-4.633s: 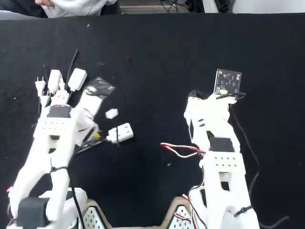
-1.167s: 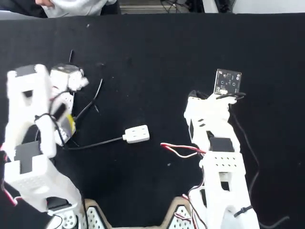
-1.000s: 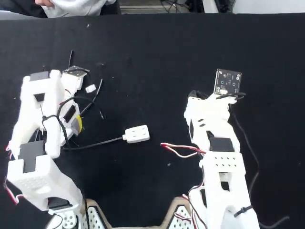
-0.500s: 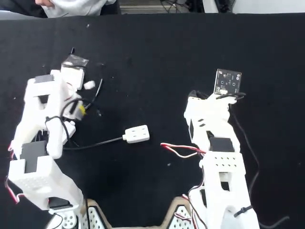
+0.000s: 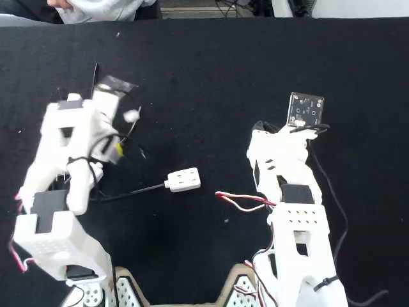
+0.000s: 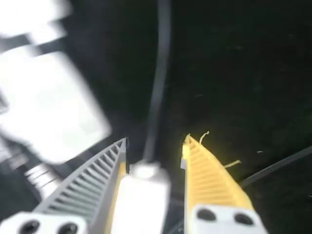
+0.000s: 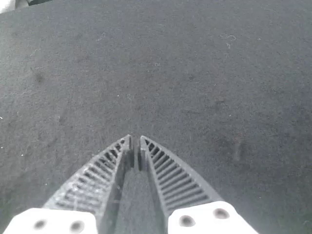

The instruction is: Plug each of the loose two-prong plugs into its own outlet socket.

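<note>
Your left pincer [image 6: 156,141] is part open around a white plug [image 6: 141,195], the grey finger [image 6: 97,180] on one side of its body and the yellow finger [image 6: 209,180] on the other, as seen from the left wrist. A black cord [image 6: 158,73] runs from the plug's end straight out past the fingertips. Beside the grey finger sits a larger white shape [image 6: 48,107], too blurred for you to tell what it is. From above, your left arm [image 5: 64,147] stands bent over the left part of the black table [image 5: 223,64], and a small white piece [image 5: 131,116] shows just beside its far end; you cannot tell from there whether that piece touches the cloth. The white socket block [image 5: 183,180] lies flat near the middle of the table, between the two arms and apart from both, with a thin black cable [image 5: 128,192] trailing from its left end toward your left arm. Nothing is plugged into its visible face. Your right arm [image 5: 291,185] sits folded on the right side, a small dark circuit board [image 5: 305,110] at its far end. Your right pincer [image 7: 135,141] is closed and grips nothing, its fingertips almost meeting above bare black cloth.
</note>
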